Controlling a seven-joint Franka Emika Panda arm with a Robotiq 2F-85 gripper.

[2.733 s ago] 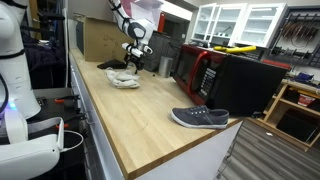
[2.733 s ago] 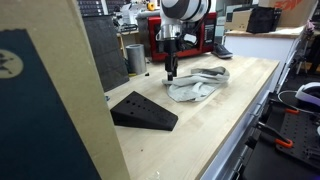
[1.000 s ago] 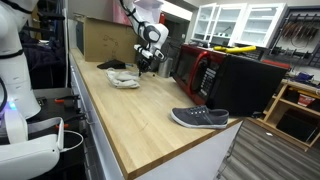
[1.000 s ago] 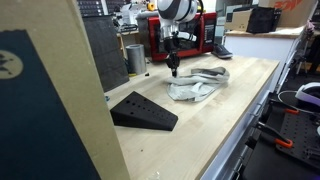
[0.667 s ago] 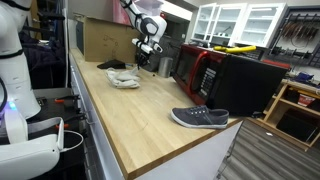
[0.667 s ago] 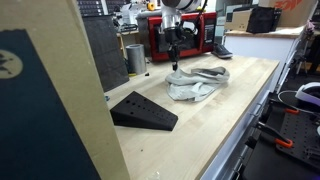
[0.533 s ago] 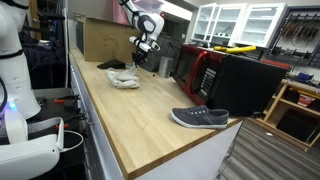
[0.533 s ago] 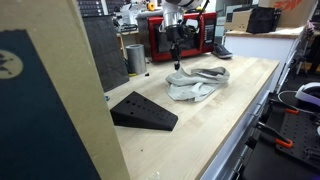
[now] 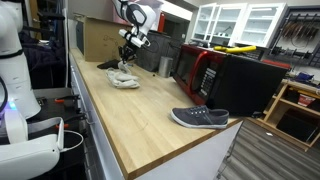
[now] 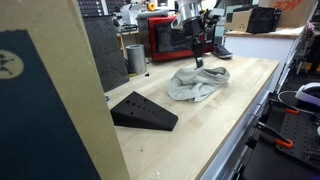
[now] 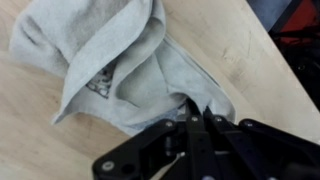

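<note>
Claw [image 11: 197,106] closed over grey cloth [image 11: 110,60], grip unclear

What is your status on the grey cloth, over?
Hand shut at edge of grey cloth; grip unclear. Cloth crumpled on counter. Black wedge apart, not blocking.

Nothing legible anywhere; the print [image 11: 100,82] on the grey cloth [image 11: 60,40] is blurred.

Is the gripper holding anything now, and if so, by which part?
It seems so: the gripper is shut on the grey cloth, pinching a fold at its edge; the rest lies on the table.
</note>
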